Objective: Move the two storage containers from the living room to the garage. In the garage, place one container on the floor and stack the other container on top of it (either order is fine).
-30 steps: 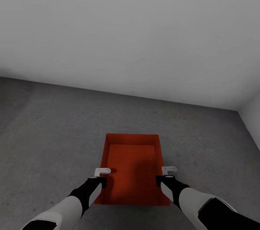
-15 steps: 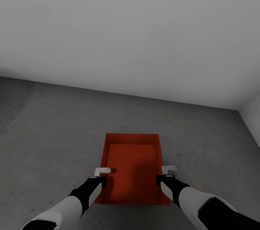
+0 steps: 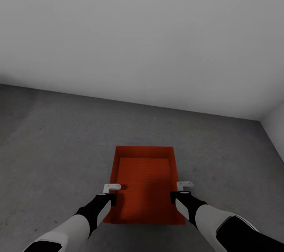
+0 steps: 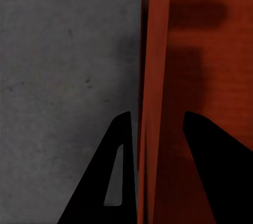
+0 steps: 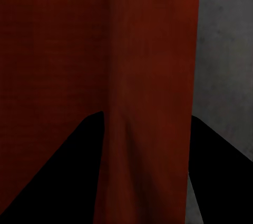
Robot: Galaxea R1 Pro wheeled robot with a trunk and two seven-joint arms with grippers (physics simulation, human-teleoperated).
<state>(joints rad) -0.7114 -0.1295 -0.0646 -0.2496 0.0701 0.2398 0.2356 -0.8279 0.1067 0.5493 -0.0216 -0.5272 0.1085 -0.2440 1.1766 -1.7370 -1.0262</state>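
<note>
An orange-red, box-shaped plastic storage container (image 3: 145, 185) with no lid is seen on the rough dark grey floor (image 3: 55, 145), in front of a plain pale grey wall (image 3: 142, 34).

On the left, the left claw (image 3: 112, 187) is placed over the container's left wall. In the left wrist view, one dark finger (image 4: 113, 176) is seen outside the wall, over the floor (image 4: 63, 76), and the other is seen inside the container (image 4: 205, 50). The fingers are held apart with the thin wall between them (a squeeze on the wall cannot be told from these pictures).

On the right, the right claw (image 3: 184, 185) is set over the container's right wall in the same way. In the right wrist view, the red wall (image 5: 150, 103) is seen between two dark fingers (image 5: 58, 176), which are spread wide apart.
</note>
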